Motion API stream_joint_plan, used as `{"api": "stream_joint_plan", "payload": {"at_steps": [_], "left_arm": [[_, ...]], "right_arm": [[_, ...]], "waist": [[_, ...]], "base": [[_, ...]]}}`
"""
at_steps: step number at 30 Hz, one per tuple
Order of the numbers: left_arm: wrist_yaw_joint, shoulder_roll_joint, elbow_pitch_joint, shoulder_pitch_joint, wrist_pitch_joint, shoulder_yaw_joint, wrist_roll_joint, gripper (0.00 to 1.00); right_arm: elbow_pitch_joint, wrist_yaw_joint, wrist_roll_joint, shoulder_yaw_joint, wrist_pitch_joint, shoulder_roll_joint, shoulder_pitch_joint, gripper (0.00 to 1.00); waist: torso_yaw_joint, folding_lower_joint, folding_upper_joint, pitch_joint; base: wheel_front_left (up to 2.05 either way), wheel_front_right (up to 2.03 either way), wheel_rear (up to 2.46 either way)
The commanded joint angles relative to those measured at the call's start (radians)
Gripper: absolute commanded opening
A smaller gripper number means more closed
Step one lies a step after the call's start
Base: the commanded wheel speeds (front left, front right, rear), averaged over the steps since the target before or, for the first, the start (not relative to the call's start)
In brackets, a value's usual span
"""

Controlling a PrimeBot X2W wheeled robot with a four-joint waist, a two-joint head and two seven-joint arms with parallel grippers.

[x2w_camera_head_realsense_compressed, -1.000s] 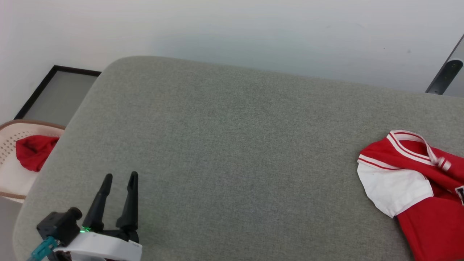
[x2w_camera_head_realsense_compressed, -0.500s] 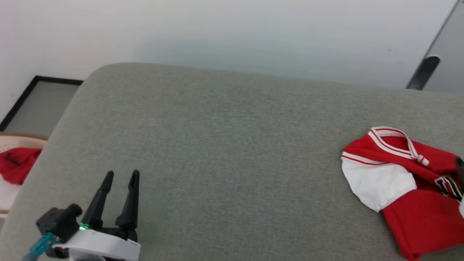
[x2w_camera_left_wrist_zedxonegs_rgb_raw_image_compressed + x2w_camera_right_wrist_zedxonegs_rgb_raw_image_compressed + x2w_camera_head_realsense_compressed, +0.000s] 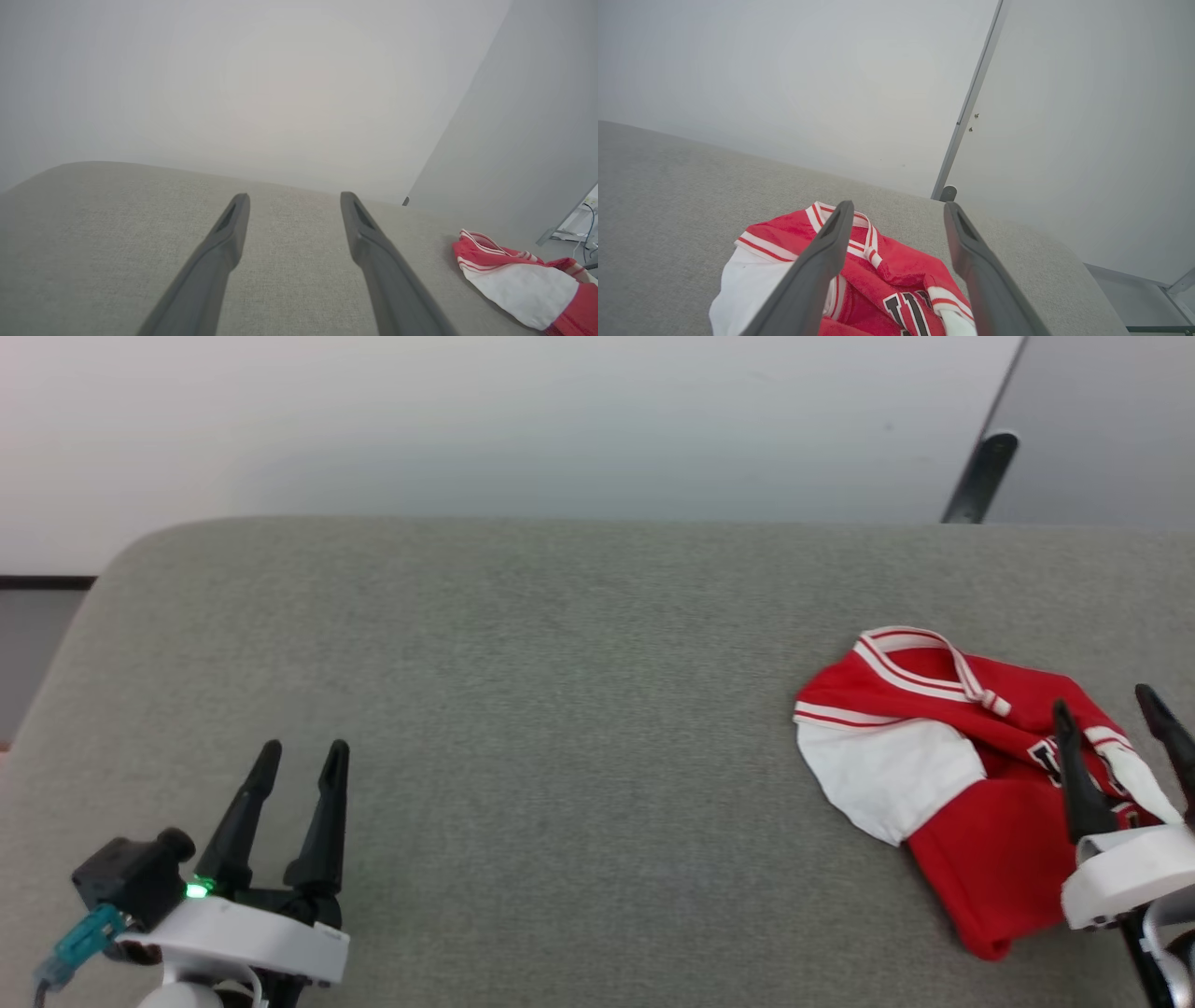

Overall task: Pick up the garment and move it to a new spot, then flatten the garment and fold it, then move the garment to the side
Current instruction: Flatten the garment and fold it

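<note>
Head view puts my right gripper (image 3: 1102, 702) at four o'clock, fingers spread wide and gripping nothing, over the crumpled garment (image 3: 971, 821). It is a soft red jersey with white sleeves and striped trim, lying on the grey woven cushion (image 3: 560, 709). My left gripper (image 3: 304, 749), at eight o'clock, is equally wide and empty, well apart from it.

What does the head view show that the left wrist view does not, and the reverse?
Head view: the right gripper, open, above the right part of the garment. Left wrist view: thin cables at the far right, past the cushion. Both: the left gripper, open above the bare grey cushion, and the garment, crumpled on it.
</note>
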Motion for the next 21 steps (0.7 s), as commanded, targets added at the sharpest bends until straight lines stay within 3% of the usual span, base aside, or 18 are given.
{"api": "stream_joint_plan", "payload": {"at_steps": [1, 10, 17, 21], "left_arm": [[0.0, 0.007, 0.0, -0.017, 0.0, -0.009, -0.005, 1.0], [0.0, 0.051, -0.022, -0.093, 0.046, -0.086, -0.071, 1.0], [0.0, 0.108, -0.071, -0.176, 0.203, -0.185, -0.249, 1.0], [0.002, 0.142, -0.064, -0.225, 0.274, -0.201, -0.283, 1.0]], "right_arm": [[0.014, -0.001, -0.011, 0.004, -0.02, 0.017, 0.001, 1.0], [0.056, -0.001, -0.033, -0.014, -0.063, 0.042, -0.045, 1.0], [0.065, -0.001, -0.048, -0.027, -0.079, 0.068, -0.057, 1.0], [0.068, -0.001, -0.05, -0.027, -0.089, 0.091, -0.056, 1.0]], "waist": [[-0.038, 0.0, 0.0, 0.008], [-0.134, 0.0, 0.0, 0.041], [-0.22, 0.0, 0.0, 0.071], [-0.27, 0.0, 0.0, 0.09]], "base": [[0.0, 0.0, 0.0], [0.0, 0.0, 0.0], [0.0, 0.0, 0.0], [0.0, 0.0, 0.0]]}}
